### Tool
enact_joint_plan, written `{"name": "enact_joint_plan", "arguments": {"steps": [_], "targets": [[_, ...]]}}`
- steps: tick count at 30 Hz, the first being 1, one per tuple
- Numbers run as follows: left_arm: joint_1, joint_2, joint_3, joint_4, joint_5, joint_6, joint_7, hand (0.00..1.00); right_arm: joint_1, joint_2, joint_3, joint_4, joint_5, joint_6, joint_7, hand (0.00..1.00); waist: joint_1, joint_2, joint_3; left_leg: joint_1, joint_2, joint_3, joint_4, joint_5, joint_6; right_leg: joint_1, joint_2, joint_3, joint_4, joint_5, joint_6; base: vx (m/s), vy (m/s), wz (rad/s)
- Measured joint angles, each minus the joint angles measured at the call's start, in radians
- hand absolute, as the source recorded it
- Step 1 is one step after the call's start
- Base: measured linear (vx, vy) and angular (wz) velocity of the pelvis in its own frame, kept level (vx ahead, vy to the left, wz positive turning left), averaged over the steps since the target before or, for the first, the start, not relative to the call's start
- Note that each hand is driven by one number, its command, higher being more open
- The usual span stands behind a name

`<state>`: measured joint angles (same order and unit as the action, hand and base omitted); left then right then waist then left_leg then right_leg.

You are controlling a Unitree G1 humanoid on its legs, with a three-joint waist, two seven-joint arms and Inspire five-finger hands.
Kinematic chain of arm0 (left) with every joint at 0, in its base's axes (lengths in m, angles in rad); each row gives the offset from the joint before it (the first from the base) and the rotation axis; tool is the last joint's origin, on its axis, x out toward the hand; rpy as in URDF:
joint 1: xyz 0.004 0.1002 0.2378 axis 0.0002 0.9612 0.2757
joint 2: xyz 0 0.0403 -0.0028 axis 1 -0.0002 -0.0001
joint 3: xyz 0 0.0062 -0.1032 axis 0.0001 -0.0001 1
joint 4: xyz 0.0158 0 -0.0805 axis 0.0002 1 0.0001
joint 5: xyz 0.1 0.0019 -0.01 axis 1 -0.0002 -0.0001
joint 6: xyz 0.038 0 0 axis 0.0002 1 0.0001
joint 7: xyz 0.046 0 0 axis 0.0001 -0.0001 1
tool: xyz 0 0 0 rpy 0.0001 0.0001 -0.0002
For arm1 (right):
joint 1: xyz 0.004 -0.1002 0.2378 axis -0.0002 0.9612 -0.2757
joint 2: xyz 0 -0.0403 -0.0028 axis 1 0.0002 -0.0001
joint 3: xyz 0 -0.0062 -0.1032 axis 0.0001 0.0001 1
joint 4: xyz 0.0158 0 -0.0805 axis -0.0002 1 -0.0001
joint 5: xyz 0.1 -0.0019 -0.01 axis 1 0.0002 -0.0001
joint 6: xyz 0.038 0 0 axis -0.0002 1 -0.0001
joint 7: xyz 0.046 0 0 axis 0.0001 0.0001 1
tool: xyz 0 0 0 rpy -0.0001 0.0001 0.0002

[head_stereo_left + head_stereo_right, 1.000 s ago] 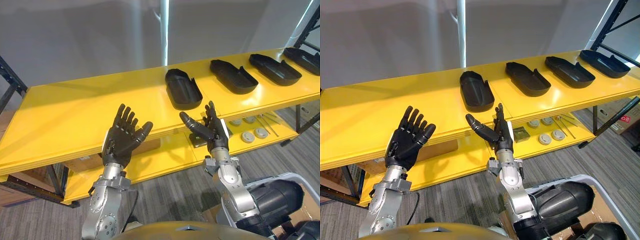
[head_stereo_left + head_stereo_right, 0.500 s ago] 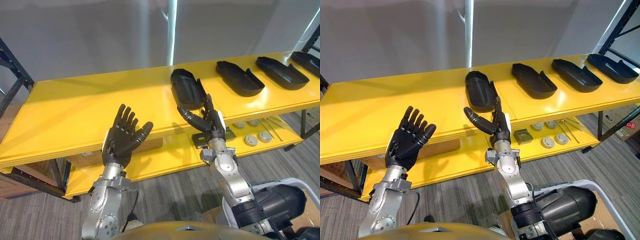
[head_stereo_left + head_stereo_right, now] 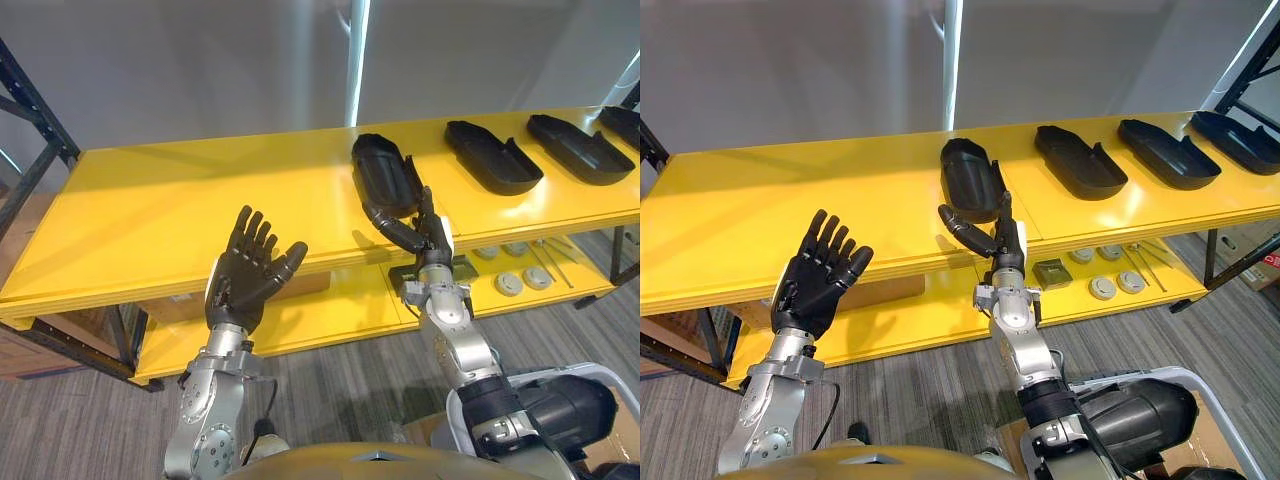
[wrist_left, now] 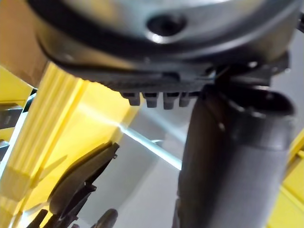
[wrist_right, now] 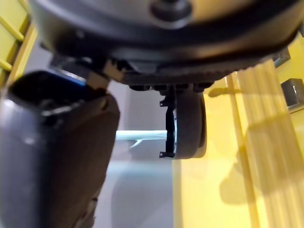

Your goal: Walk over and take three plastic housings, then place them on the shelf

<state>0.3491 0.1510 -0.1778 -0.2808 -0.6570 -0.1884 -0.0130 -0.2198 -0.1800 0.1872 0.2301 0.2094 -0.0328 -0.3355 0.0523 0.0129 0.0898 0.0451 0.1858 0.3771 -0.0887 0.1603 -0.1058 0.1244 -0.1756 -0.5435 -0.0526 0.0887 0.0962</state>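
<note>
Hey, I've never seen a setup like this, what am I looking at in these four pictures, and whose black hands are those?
This is a humanoid robot on two legs. The two wide pictures come from the camera eyes in its head, looking down; the two close ones come from cameras on its wrists. Its left hand is raised, open and empty. Its right hand, also open, reaches toward the nearest housing on the yellow shelf; whether it touches, I cannot tell. Three more black housings lie further right. Nothing is held.

Round grey discs (image 3: 1102, 288) beside a small dark block (image 3: 1049, 272), above grey carpet (image 3: 930, 390).
</note>
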Motion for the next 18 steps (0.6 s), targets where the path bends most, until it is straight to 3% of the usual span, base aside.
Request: {"name": "enact_joint_plan", "arguments": {"steps": [18], "targets": [[-0.010,-0.007,0.011,0.000,0.000,0.000,-0.001,1.00,-0.124,-0.002,-0.042,0.128,0.000,0.002,-0.001,1.00,0.002,0.007,0.034,-0.003,-0.002,-0.020,0.000,0.005,0.002,0.001,-0.006,-0.015,0.017,-0.004,0.003,0.01,0.003,0.02]]}}
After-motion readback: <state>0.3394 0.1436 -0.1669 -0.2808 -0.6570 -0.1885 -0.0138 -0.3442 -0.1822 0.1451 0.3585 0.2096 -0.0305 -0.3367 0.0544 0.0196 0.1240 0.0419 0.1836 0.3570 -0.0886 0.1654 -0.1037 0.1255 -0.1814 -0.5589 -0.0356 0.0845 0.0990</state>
